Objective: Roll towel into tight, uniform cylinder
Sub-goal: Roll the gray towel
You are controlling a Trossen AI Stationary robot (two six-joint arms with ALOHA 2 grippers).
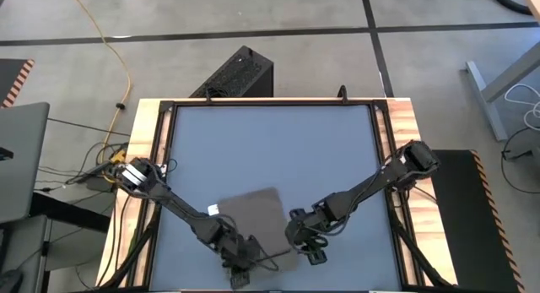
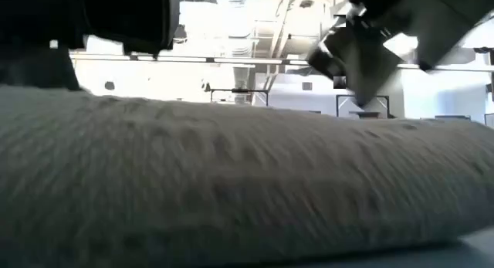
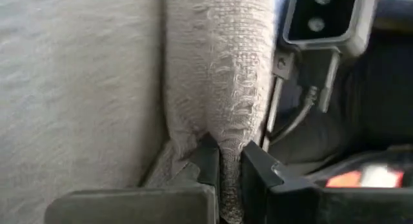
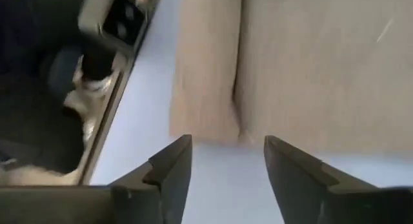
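Towel: one, rolled edge at near side. Your left gripper pinches that roll; right gripper jaws spread, touching nothing, just off towel end.

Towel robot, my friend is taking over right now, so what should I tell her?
Left gripper: shut on the towel, fingers pinching the rolled edge at the table's near side.
Right gripper: open, holding nothing, just off the towel's end.
Towel: lies near the front middle of the table, white tag at one corner.
Done: a first fold rolled along the near edge.
Left: roll the rest into a tight, even cylinder.
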